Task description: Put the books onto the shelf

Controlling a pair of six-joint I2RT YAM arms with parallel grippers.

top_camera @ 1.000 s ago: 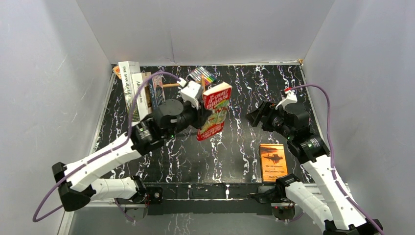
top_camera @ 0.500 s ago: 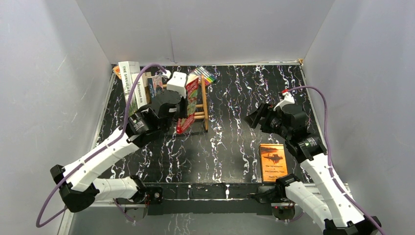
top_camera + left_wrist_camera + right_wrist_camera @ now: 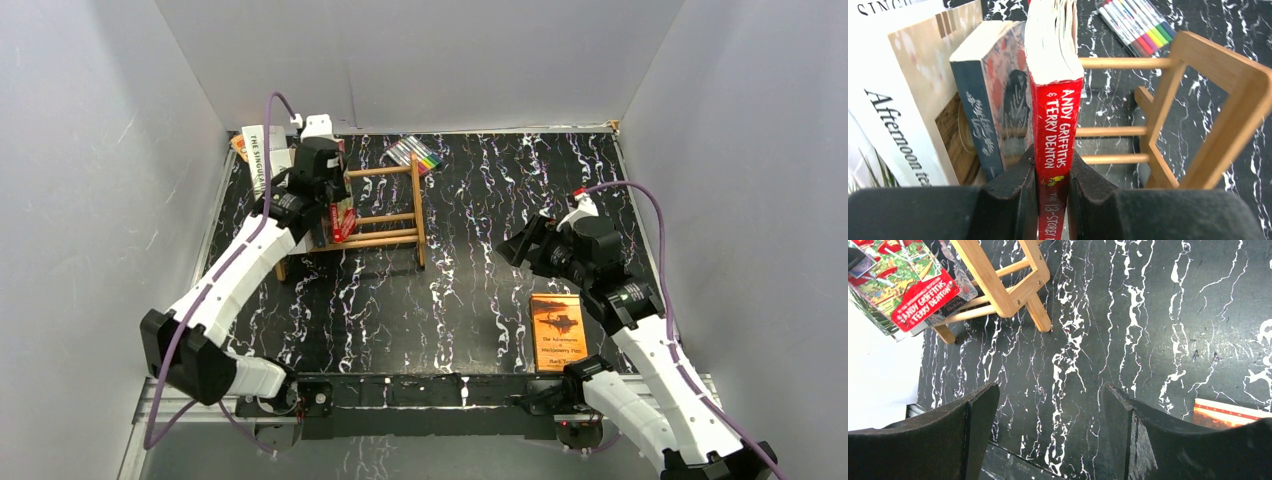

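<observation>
My left gripper [image 3: 1052,156] is shut on the spine of the red book [image 3: 1055,110] and holds it upright inside the shelf [image 3: 1208,110]. The red book stands beside the dark blue patterned book [image 3: 980,100], with a white book [image 3: 898,120] further left. From above, my left gripper [image 3: 332,200] is at the left end of the shelf [image 3: 390,205], and the red book [image 3: 343,218] shows below it. My right gripper [image 3: 1050,390] hangs open over bare table. The thin orange book [image 3: 557,330] lies flat by the right arm, and its edge [image 3: 1228,412] shows in the right wrist view.
A pack of colourful markers [image 3: 415,155] lies behind the shelf near the back wall, and the markers [image 3: 1138,22] also appear in the left wrist view. Tall white books [image 3: 258,155] stand in the left end of the shelf. Grey walls enclose the black marbled table [image 3: 470,290].
My left arm has swung the red book from mid-table leftwards into the shelf, beside the dark blue book. The right gripper has barely moved and stays open.
</observation>
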